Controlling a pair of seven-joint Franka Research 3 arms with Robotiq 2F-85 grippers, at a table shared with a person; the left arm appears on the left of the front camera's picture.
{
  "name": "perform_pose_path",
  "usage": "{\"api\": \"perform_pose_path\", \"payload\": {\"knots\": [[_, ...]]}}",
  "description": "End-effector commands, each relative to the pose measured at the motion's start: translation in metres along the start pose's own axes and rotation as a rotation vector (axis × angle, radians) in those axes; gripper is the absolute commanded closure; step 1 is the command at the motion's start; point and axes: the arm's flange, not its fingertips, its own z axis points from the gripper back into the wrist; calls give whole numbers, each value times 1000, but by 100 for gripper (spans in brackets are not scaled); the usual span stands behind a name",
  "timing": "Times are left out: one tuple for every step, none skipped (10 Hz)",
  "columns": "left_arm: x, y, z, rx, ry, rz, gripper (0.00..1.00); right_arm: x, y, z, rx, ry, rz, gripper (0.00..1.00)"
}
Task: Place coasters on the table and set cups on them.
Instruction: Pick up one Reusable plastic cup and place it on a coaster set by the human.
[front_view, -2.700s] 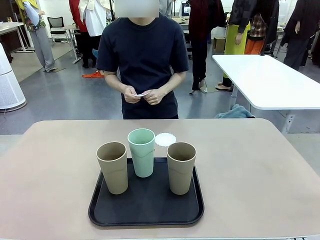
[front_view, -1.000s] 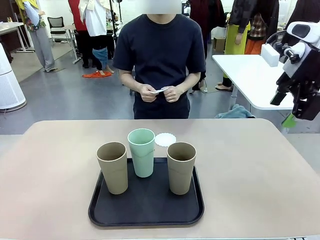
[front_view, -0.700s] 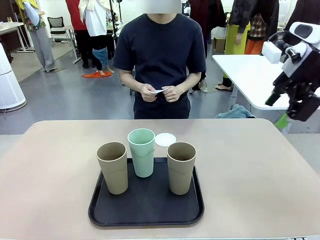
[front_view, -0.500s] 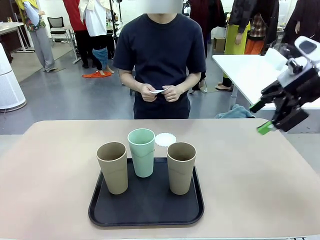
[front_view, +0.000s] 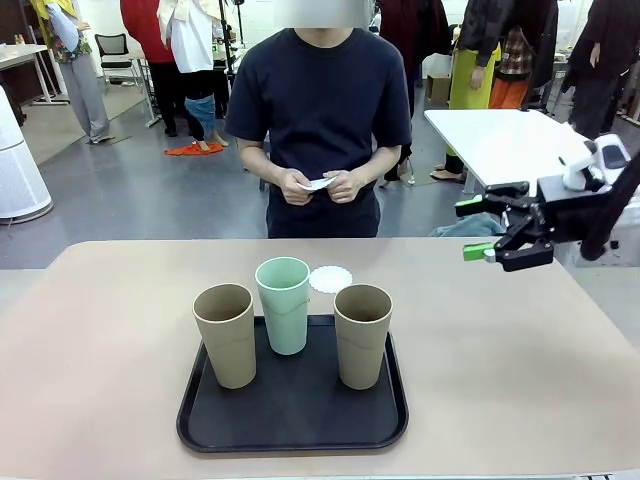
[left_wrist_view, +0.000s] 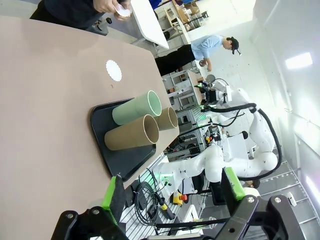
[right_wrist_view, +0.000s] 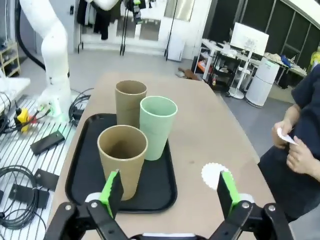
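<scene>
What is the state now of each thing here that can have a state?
Left tan cup: upright on tray.
Mint green cup: upright on tray.
Right tan cup: upright on tray.
Lone coaster: flat on table, bare.
Held coaster: in person's hands.
Left gripper: open, empty.
Right gripper: open, empty.

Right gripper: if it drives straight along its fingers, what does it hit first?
Likely the mint green cup, passing just beside the near tan cup; depth is unclear, so it could clip that first.

The person's hands half cover a white scrap, too small for me to name.
</scene>
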Motion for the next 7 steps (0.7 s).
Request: {"api": "perform_pose_path", "payload": {"knots": [[0,-2,2,-15,-7,-1,0,-34,26,-21,25,20,-84,0],[0,-2,2,-15,-7,-1,0,-38,30,-25,52,27,-111,0],[0,-2,2,-15,-7,-1,0,-40,32,-25,53,30,-119,0],[0,-2,2,-15,-7,-1,0,-39,32,-25,56,26,-124,0],[0,-2,2,-15,-7,-1,0,-33,35,-19,79,58,-117,0],[0,-2,2,-15,-7,-1,0,-51,6,-28,68,34,-131,0],[0,-2,2,-15,-7,-1,0,-51,6,-28,68,34,-131,0]]}}
